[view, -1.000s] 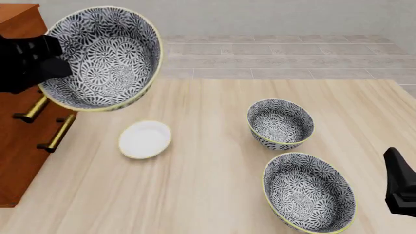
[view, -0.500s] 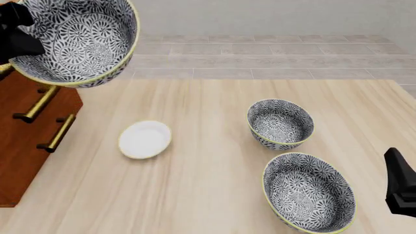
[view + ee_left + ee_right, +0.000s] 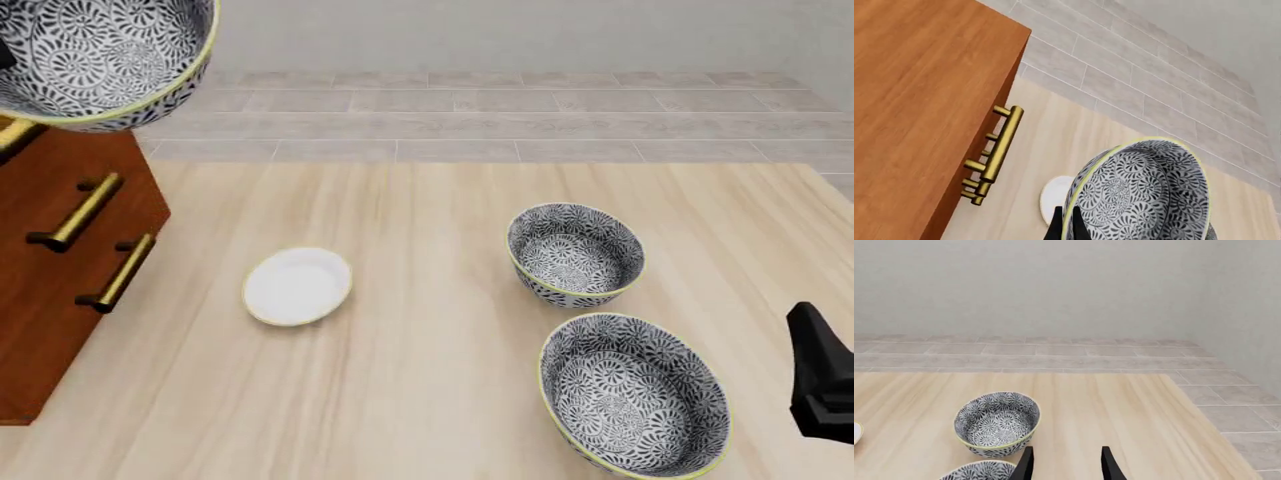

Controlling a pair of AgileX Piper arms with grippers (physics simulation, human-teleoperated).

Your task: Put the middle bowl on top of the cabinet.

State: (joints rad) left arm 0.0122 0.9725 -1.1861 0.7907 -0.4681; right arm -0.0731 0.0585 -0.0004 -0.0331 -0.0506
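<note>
The middle bowl (image 3: 96, 52), black-and-white floral with a yellow-green rim, hangs tilted in the air at the far upper left of the front view, above the front edge of the reddish-brown cabinet (image 3: 54, 270). My left gripper (image 3: 1066, 224) is shut on the middle bowl's (image 3: 1142, 192) rim; in the front view it is almost wholly out of frame. The cabinet's flat top (image 3: 917, 85) fills much of the left wrist view beside the bowl. My right gripper (image 3: 1067, 466) stands open and empty low over the table's near right; its black body (image 3: 821, 375) shows in the front view.
Two more patterned bowls (image 3: 575, 254) (image 3: 634, 393) stand on the right half of the table. A small white plate (image 3: 298, 286) lies left of centre, near the cabinet's brass handles (image 3: 83, 212). A tiled floor lies beyond the table's far edge.
The left arm has carried the bowl up and to the left, from beside the cabinet front to above its top edge. The gripper has left the front view. The right arm has not moved.
</note>
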